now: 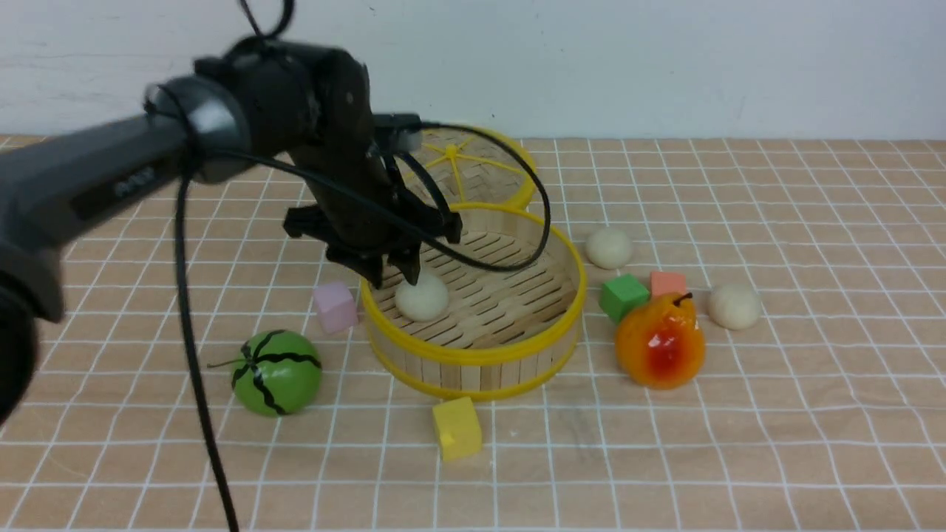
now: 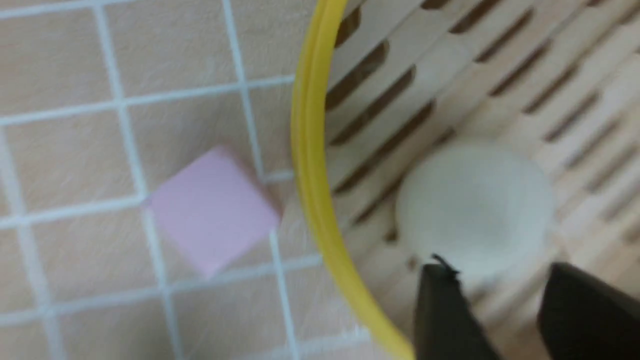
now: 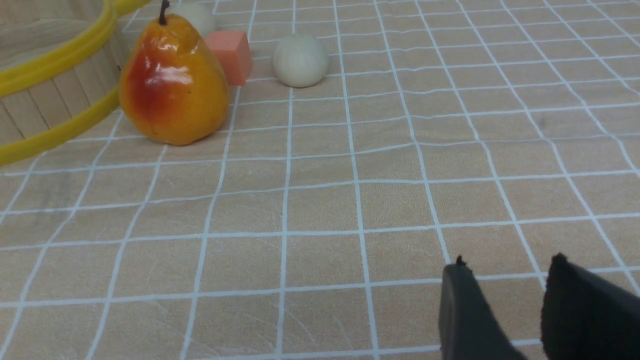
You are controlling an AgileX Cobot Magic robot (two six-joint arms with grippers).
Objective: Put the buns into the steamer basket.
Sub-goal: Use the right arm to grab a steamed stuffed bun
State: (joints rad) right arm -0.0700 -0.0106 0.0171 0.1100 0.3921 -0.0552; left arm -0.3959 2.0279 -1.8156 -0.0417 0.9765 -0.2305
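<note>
Black left arm (image 1: 81,177), looping cable (image 1: 188,332), dark tool (image 1: 394,276)

Left arm (image 1: 89,177) outstretched, jaws parted.

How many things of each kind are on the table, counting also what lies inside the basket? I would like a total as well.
Steamer basket: 1
Lid: 1
Buns: 3, one inside, two outside
Cubes: 4, pink, green, salmon, yellow
Toy fruits: 2, watermelon, pear
Total: 11
</note>
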